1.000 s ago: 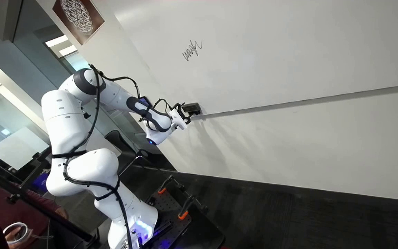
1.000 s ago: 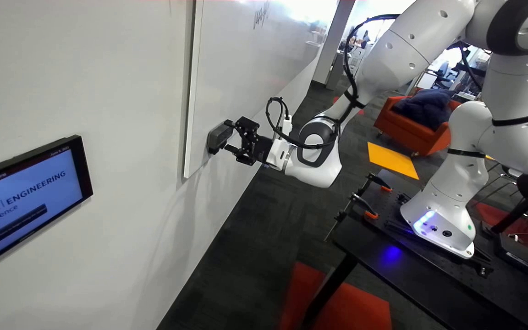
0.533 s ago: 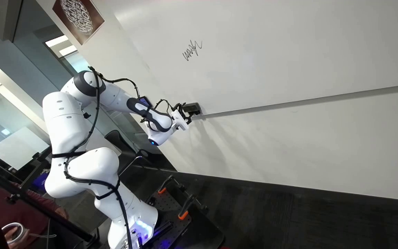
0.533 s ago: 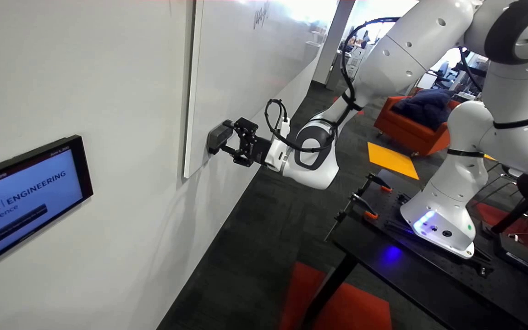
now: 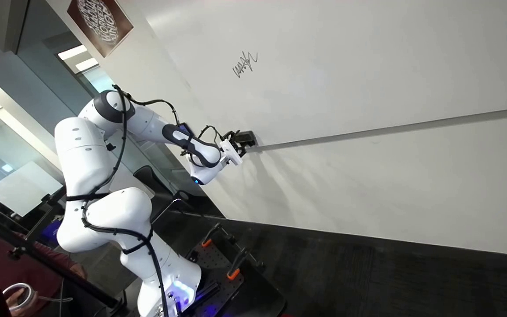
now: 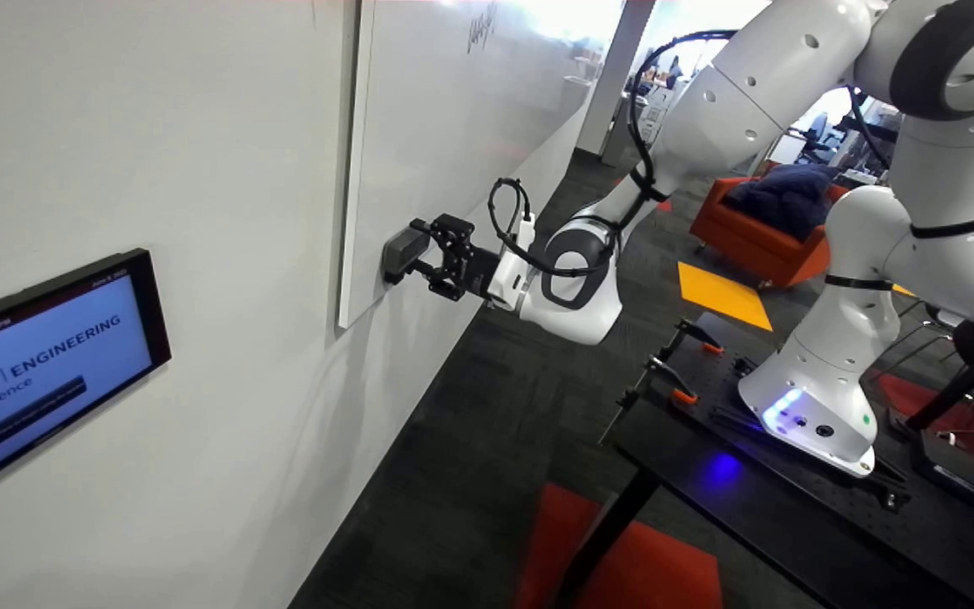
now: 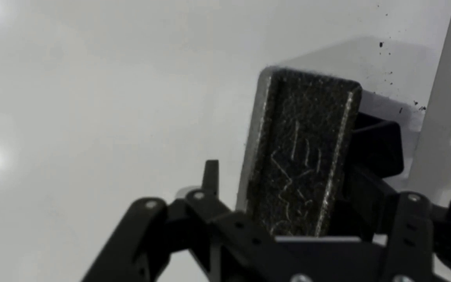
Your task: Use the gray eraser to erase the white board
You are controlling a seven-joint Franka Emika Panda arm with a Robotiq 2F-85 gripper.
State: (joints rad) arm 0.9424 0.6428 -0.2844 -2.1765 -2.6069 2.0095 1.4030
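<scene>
The gray eraser (image 5: 247,138) is a dark block flat against the white board (image 5: 368,66), near its lower corner. It also shows at the board's edge in an exterior view (image 6: 403,253) and fills the middle of the wrist view (image 7: 303,156). A dark scribble (image 5: 244,64) is on the board, away from the eraser. My gripper (image 6: 424,248) is open with its fingers around the eraser. In the wrist view (image 7: 294,172) a gap shows between the left finger and the eraser; the right finger is close beside it, contact unclear. The eraser's lower end is hidden by the gripper.
A gray rail (image 5: 390,128) runs along the board's lower edge. A wall screen (image 6: 56,364) is beside the board. The robot base stands on a black table (image 6: 757,491) with clamps (image 6: 673,381). An orange chair (image 6: 762,228) is farther back.
My gripper has moved slightly toward the board, its fingers now farther around the eraser. The arm has shifted a little. The eraser and the scribble have not moved.
</scene>
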